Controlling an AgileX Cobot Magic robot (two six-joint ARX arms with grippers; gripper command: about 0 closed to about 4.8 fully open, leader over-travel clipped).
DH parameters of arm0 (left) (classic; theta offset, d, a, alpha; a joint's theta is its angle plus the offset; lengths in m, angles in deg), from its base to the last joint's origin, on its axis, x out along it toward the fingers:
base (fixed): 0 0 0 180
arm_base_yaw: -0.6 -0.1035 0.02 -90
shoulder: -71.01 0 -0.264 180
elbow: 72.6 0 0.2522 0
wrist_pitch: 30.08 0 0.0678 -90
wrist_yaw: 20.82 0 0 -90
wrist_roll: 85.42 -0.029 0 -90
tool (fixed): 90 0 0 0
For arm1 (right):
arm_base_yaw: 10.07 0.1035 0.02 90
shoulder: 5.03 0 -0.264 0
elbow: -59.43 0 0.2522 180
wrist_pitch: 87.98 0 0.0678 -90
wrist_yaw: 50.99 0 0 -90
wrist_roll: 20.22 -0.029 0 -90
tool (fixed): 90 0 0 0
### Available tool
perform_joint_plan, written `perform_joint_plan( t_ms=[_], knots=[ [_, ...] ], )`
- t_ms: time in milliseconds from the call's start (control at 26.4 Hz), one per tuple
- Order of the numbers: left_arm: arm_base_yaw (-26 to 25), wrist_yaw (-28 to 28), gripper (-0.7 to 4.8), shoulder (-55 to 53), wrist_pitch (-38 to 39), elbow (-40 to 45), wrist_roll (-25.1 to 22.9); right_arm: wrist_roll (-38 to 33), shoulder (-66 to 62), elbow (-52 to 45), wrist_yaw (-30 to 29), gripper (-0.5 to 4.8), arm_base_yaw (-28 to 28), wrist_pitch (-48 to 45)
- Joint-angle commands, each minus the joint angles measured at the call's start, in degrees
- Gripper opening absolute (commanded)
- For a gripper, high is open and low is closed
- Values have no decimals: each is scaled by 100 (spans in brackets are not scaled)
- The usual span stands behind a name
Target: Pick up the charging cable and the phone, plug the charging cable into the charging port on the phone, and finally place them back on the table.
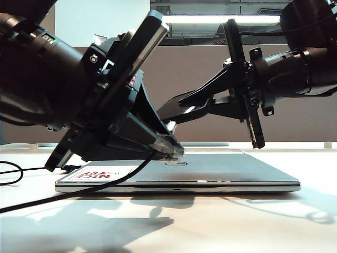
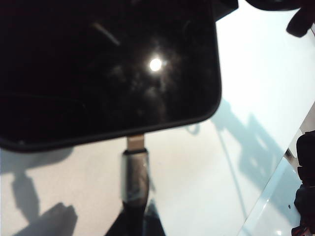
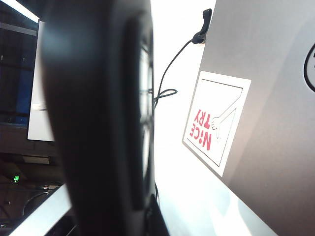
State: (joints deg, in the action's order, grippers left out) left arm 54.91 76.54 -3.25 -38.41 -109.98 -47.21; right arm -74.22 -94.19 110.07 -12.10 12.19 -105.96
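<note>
The left gripper (image 1: 167, 146) is closed on the cable's (image 1: 63, 194) plug (image 2: 135, 172), low over the laptop's (image 1: 231, 171) front left corner. The plug tip touches the phone's (image 2: 103, 64) short edge. It looks only partly in. Behind, the right gripper (image 1: 181, 100) seems closed on the phone. Both must still go down on the table (image 1: 221, 221).

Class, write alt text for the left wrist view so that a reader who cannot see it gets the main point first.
The silvery plug of the charging cable meets the short edge of the phone, held above the white table. The phone's glossy black face fills most of the view; no fingers show.
</note>
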Motion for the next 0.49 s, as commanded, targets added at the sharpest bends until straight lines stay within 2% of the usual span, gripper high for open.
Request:
perform_joint_plan(
  t_ms=[38, 492],
  knots=[
    [-4, -48, -6, 11, -184, -15, -7, 22, 46, 31, -197, -6, 15, -140],
    [-4, -48, -6, 9, -181, -15, -7, 0, 48, 31, -295, -6, 15, -107]
  ],
)
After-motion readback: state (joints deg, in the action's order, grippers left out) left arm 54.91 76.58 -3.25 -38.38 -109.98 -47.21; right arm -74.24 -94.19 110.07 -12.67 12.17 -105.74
